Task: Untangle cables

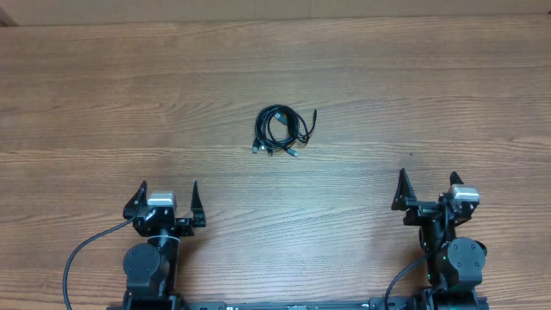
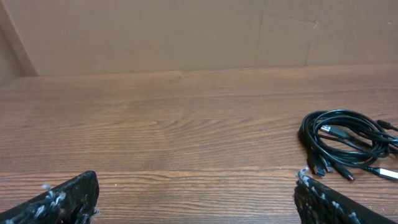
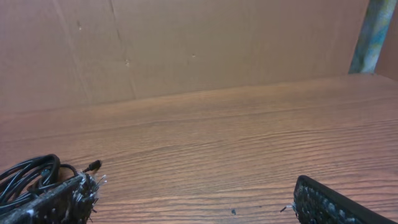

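The cables [image 1: 280, 138] lie as a small tangle of thin black cords, coiled with several plug ends sticking out, near the middle of the wooden table [image 1: 129, 86]. My left gripper [image 1: 169, 188] stands open at the near left, well short of the tangle. My right gripper [image 1: 428, 179] stands open at the near right, also apart from it. In the left wrist view the cables [image 2: 309, 138] sit ahead to the right, beyond the open gripper [image 2: 197, 186]. In the right wrist view the cables [image 3: 25, 171] show at the far left behind the left finger; the gripper [image 3: 196, 186] holds nothing.
A brown cardboard wall [image 2: 186, 31] closes off the table's far side. A blue-green post [image 3: 373, 31] stands at the back right. Both arm bases sit at the front edge. Thick black wires [image 1: 77, 258] run from the arms.
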